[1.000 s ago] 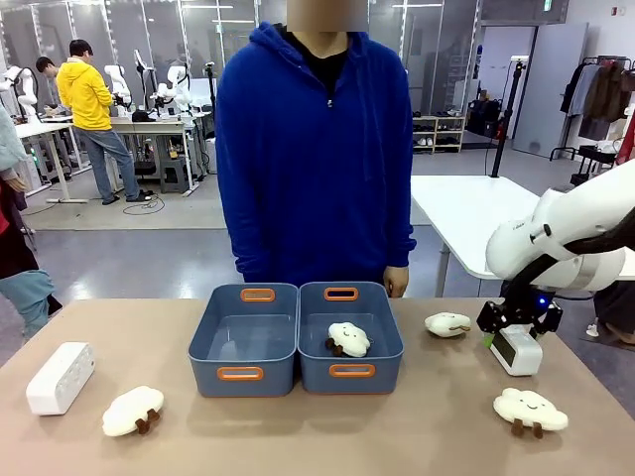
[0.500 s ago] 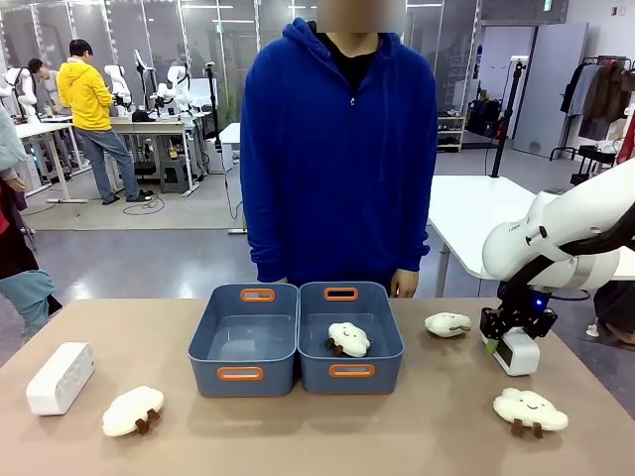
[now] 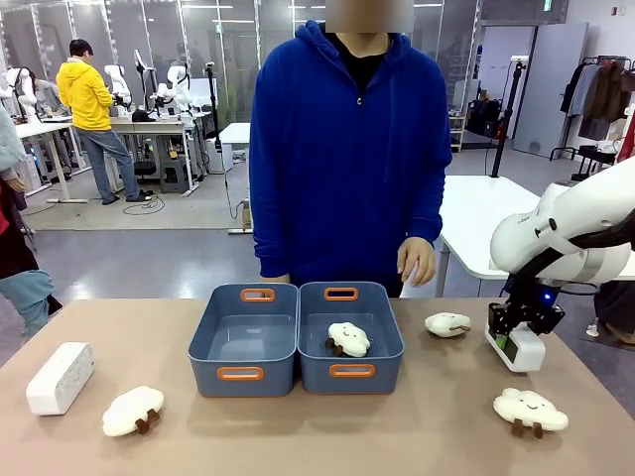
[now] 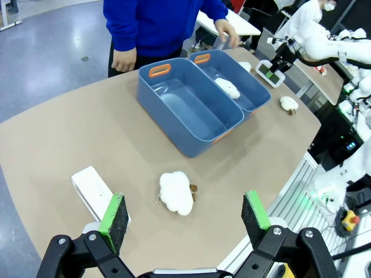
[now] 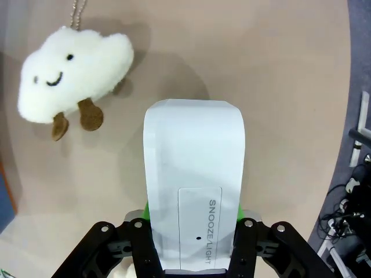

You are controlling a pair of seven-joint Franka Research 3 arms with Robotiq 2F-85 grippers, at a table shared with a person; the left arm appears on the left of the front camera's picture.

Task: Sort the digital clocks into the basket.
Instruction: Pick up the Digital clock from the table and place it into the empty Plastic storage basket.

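**A:** Where's the clock (image 3: 518, 349)?

**B:** At the far right of the worktop (image 3: 427, 431). The right fingers (image 5: 141, 246) are clamped on one end of it, and most of its body sticks out past them. I can't tell if it's off the surface.

**A:** What worries you?

**B:** It's smooth plastic held by one end, so it could swivel or slip. The way to the empty basket (image 3: 243, 374) crosses the second basket (image 3: 351, 371), which holds a cloud toy (image 3: 348, 339). A person's hand (image 3: 417, 261) hangs near there too. Let go early and it lands with the toy.

**A:** And the left fingers (image 4: 114, 213)?

**B:** Spread wide and empty, held up back from the other clock (image 4: 95, 194).
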